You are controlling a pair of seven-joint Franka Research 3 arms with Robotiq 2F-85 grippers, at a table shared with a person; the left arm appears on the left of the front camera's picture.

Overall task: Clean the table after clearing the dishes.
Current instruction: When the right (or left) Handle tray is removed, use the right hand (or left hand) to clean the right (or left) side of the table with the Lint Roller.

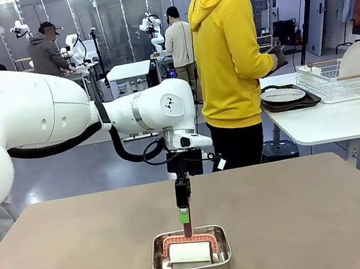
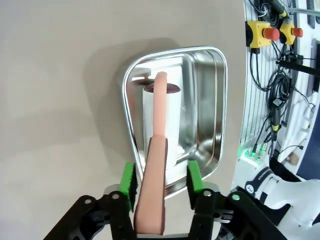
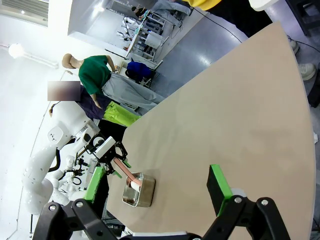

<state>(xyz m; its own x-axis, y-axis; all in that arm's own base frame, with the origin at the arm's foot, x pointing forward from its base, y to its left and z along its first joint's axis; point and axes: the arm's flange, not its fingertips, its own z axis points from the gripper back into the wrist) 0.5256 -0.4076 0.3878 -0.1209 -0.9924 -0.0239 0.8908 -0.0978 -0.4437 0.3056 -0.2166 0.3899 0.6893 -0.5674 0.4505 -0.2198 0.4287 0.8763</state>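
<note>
The brown table (image 1: 77, 262) carries a small steel pan (image 1: 162, 265) near its front edge. In the pan lies a white cleaning roller (image 1: 189, 252) in a red frame. Its salmon handle (image 2: 156, 165) rises out over the pan's rim. My left gripper (image 2: 161, 172) hangs above the pan with its green pads on either side of that handle; a gap shows on one side. My right gripper (image 3: 157, 185) stands open and empty above the table's near end. A white plate (image 1: 282, 94) on a dark tray (image 1: 299, 103) rests on the white side table.
A person in a yellow hoodie (image 1: 226, 58) stands beyond the far edge, turned towards the white side table (image 1: 330, 123). A wire rack (image 1: 337, 84) there holds an upright white plate (image 1: 355, 60). Cables and emergency-stop buttons (image 2: 272, 32) lie past the table edge.
</note>
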